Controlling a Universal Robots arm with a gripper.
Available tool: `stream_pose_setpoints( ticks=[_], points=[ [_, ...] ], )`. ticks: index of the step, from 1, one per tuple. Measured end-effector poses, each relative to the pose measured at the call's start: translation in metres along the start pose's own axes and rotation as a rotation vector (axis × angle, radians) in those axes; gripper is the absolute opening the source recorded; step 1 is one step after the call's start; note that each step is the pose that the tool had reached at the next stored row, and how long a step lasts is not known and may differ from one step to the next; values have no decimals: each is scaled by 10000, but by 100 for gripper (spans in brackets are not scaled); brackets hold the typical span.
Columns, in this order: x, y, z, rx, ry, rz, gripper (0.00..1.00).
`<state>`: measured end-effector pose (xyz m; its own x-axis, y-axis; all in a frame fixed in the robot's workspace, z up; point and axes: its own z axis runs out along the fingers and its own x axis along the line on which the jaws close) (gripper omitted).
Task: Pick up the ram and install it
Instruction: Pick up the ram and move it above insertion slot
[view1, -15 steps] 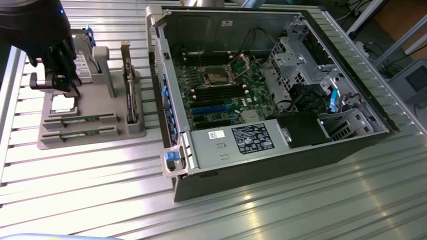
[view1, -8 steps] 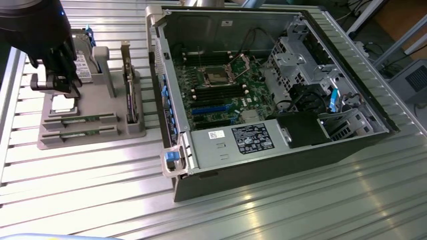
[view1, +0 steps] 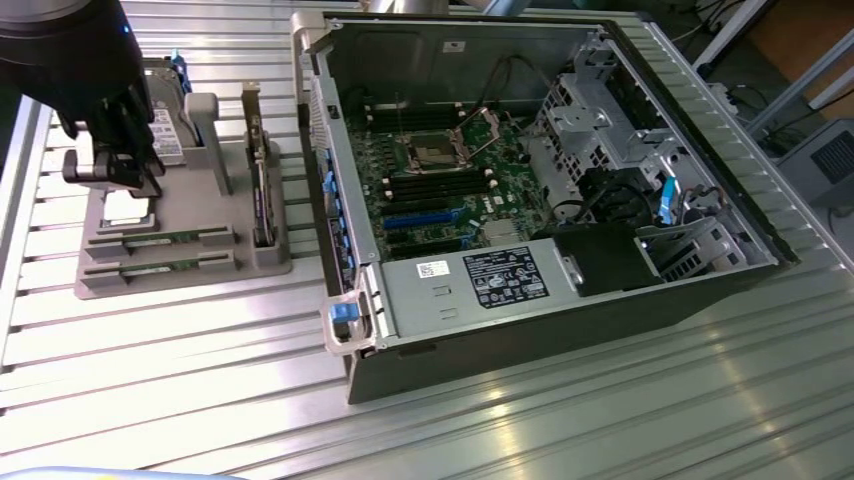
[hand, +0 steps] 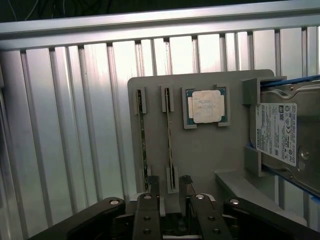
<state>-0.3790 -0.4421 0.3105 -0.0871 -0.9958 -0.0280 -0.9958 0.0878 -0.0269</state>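
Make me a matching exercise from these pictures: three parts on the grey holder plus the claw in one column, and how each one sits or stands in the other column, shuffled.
Things
1. square silver processor chip
2. thin green ram stick next to that chip
3. large silver hard drive with white label
4. black claw

States
A. open, fingers spread
B. held between grey brackets
C. on edge in a narrow slot, nearest the claw
D. flat in a square recess of the grey holder plate

Pairs: 1-D, 2-C, 3-B, 4-A
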Motion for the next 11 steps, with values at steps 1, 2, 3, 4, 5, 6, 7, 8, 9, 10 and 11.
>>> stream_pose_setpoints(
  ticks=[1,2,3,4,5,6,7,8,9,10,11],
  points=[
    [0,0,5,1,0,0,30],
    [0,0,8,0,0,0,30],
    [1,0,10,0,0,0,30],
    [1,0,12,1,0,0,30],
    [1,0,15,0,0,0,30],
    [1,0,18,0,0,-1,30],
    [1,0,22,0,0,0,30],
    [1,1,25,0,0,0,30],
    [1,1,28,1,0,-1,30],
    [1,1,32,1,0,0,30],
    [1,1,34,0,1,0,30]
  ],
)
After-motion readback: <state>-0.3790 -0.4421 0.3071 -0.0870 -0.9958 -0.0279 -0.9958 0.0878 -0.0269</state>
